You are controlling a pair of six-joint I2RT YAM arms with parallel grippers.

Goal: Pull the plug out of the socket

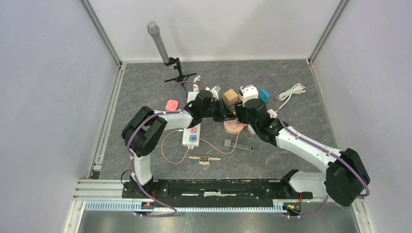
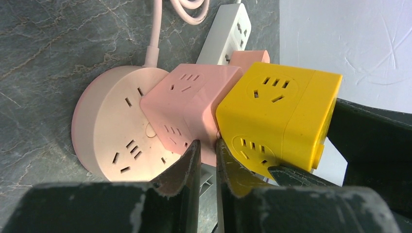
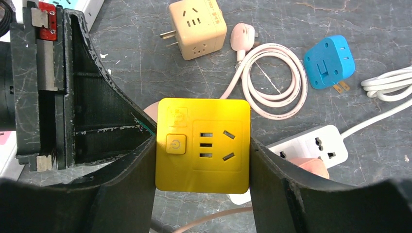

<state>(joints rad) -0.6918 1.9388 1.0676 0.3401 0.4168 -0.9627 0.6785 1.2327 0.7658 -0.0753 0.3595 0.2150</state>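
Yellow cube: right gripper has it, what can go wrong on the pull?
1. The yellow cube is stacked on the pink cube, which sits on the round socket. The pull could take the pink cube along, or lift the whole stack.
2. The left gripper is nearly shut, its tips at the seam between the cubes, clamping only an edge. It may not hold the stack down.
3. The right gripper holds smooth flat sides, so it might slip.
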